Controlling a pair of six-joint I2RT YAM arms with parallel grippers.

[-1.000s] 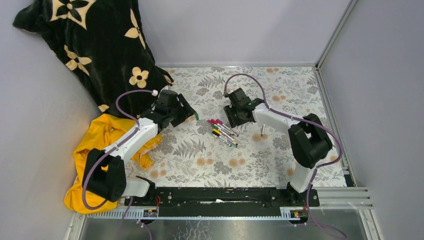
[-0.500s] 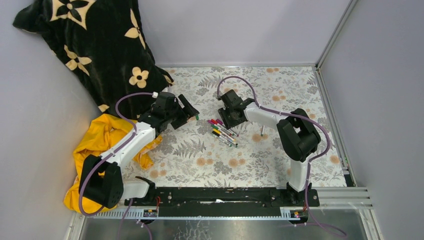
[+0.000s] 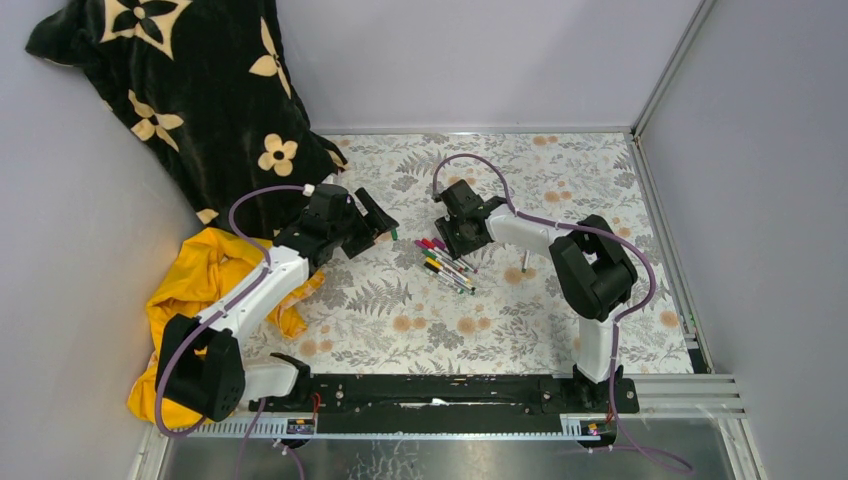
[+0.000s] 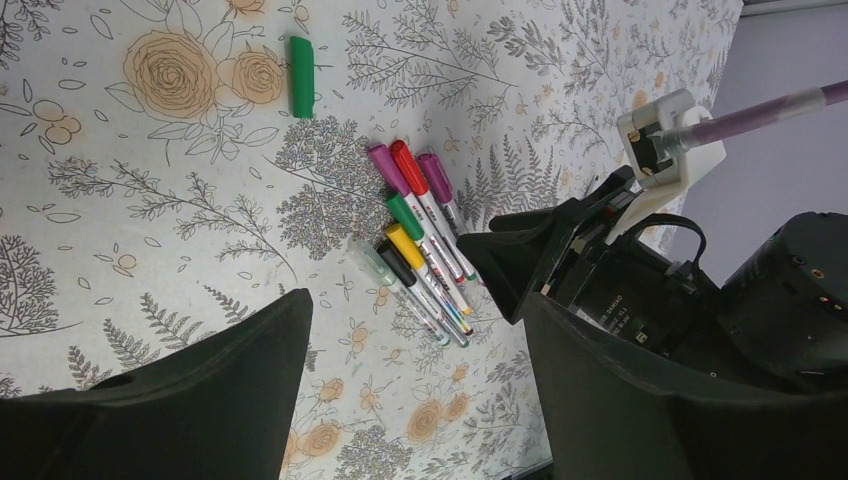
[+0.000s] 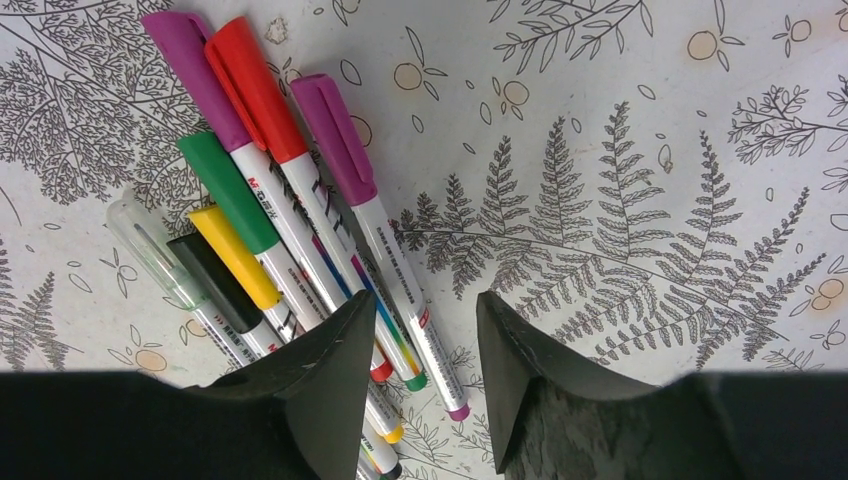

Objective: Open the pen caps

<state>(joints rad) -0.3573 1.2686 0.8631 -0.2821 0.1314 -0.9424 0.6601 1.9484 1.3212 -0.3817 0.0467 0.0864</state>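
Observation:
Several marker pens [image 3: 446, 262] lie side by side on the flowered table cover. The right wrist view shows their caps: magenta [image 5: 195, 75], red [image 5: 255, 85], a second magenta [image 5: 335, 135], green [image 5: 228, 190], yellow [image 5: 235, 255], black [image 5: 215, 282] and a clear one [image 5: 155, 250]. All are on their pens. My right gripper [image 5: 427, 300] is open low over the barrels, its fingers either side of the rightmost pen; it also shows in the top view [image 3: 452, 238]. My left gripper [image 3: 376, 222] is open and empty, left of the pens. A loose green cap [image 4: 301, 62] lies apart.
A black flowered blanket [image 3: 200, 90] and a yellow cloth [image 3: 190, 290] lie at the left, behind my left arm. A small grey stick-like thing [image 3: 524, 262] sits right of the pens. Grey walls and a metal rail [image 3: 660, 200] close in the table.
My right gripper has moved left, over the pens. My left gripper has shifted slightly right and stayed open. The pens have not moved.

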